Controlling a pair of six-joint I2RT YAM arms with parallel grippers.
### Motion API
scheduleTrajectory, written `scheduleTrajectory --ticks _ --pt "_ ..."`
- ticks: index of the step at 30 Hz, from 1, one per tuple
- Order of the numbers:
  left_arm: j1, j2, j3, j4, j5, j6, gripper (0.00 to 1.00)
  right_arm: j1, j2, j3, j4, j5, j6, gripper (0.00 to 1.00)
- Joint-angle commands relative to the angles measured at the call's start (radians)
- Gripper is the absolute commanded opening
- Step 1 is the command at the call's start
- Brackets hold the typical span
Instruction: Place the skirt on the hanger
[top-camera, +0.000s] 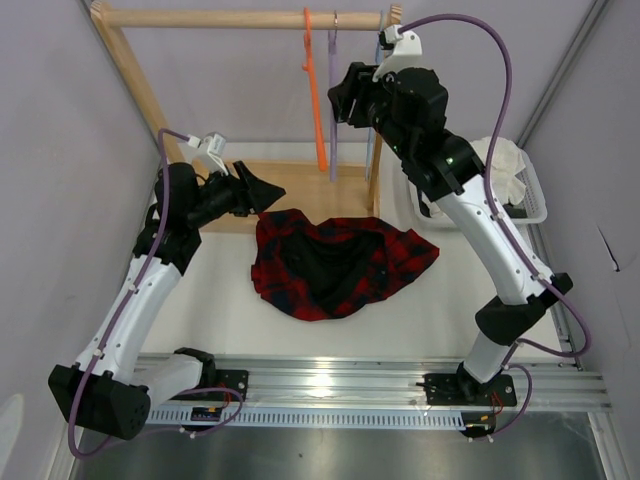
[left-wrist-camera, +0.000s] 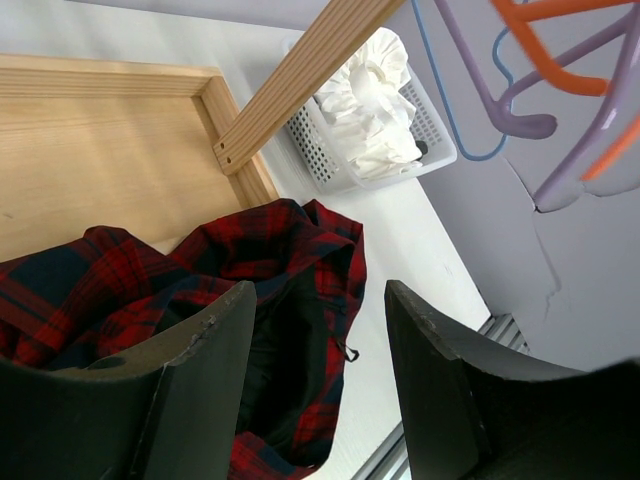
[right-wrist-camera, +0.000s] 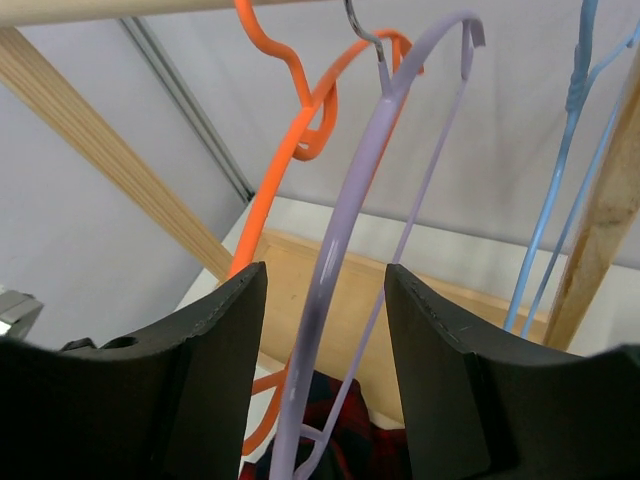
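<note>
The red and black plaid skirt (top-camera: 335, 265) lies crumpled on the white table, in front of the wooden rack. The lavender hanger (top-camera: 332, 100) hangs from the rack's rod. My right gripper (top-camera: 343, 97) is up at the hanger. In the right wrist view its jaws stand open around the hanger (right-wrist-camera: 345, 210), one lavender bar running between them with a gap on each side. My left gripper (top-camera: 266, 190) hovers open over the skirt's far left edge. The left wrist view shows the skirt (left-wrist-camera: 290, 250) below its empty jaws.
An orange hanger (top-camera: 315, 90) hangs just left of the lavender one, a pale blue hanger (right-wrist-camera: 560, 200) to its right. The wooden rack has a rod (top-camera: 240, 17), slanted posts and a base board (top-camera: 300, 185). A white basket (top-camera: 530, 190) holding a white garment (left-wrist-camera: 370, 100) stands at the right.
</note>
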Motion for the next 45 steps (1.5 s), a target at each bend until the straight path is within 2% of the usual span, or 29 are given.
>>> scheduleTrajectory --ticks 1,12,15,16,19,29,37,45 --pt "-0.006 -0.022 0.011 0.009 -0.004 0.004 0.61 0.007 0.038 0.052 0.000 0.044 -0.031 0.57" --pt "-0.006 -0.024 0.023 -0.025 -0.012 0.036 0.61 0.047 0.106 0.088 -0.014 0.182 -0.095 0.55" --pt "-0.006 -0.024 0.029 -0.032 -0.017 0.042 0.61 0.053 0.106 0.085 -0.019 0.226 -0.111 0.43" --pt "-0.006 -0.026 0.035 -0.034 -0.017 0.044 0.61 0.054 0.100 0.079 -0.017 0.236 -0.120 0.36" --pt "-0.006 -0.029 0.032 -0.042 -0.024 0.051 0.61 0.068 0.089 0.068 -0.003 0.280 -0.141 0.27" --pt "-0.006 -0.030 0.048 -0.062 -0.030 0.073 0.61 0.085 0.057 0.033 0.001 0.349 -0.196 0.28" --pt "-0.006 -0.029 0.058 -0.069 -0.029 0.080 0.62 0.084 0.045 0.037 0.047 0.329 -0.226 0.07" --pt "-0.006 -0.030 0.063 -0.077 -0.027 0.094 0.61 0.076 0.035 0.054 0.090 0.289 -0.278 0.00"
